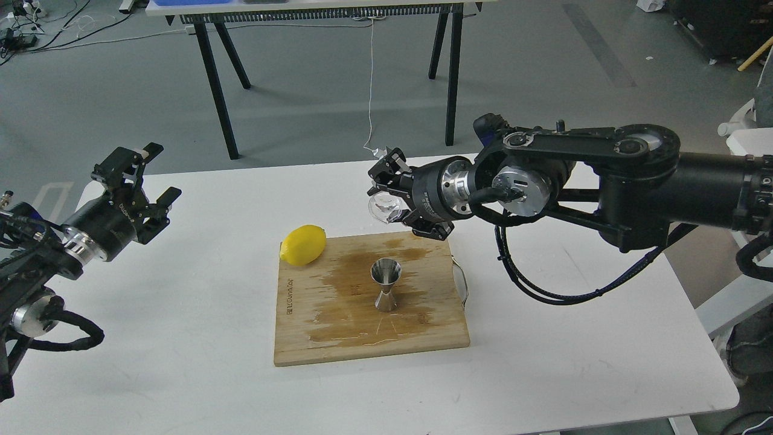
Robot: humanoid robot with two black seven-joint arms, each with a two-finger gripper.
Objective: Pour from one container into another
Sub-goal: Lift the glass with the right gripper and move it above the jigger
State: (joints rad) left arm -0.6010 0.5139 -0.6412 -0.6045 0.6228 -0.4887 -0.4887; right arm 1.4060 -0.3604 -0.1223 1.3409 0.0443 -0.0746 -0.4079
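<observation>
1. Our right gripper [386,196] hangs over the worktop [181,362] at the board's [314,344] far edge, its fingers clamped on the cup [384,208].
2. The cup is clear and tipped on its side, its round face turned toward us, held in the air above the board.
3. The jigger [384,284] stands upright on the board near its middle, at 6 o'clock from the cup and apart from it.
4. Dark wet stains spread on the board around the jigger.
5. A lemon [304,244] lies on the board's far-left corner, at 10 o'clock from the jigger, partly over the edge.
6. Our left gripper [148,181] hovers over the worktop's left side, well apart from the board, fingers spread and holding nothing.
7. A thin metal handle [462,281] sticks out from the board's right edge.
</observation>
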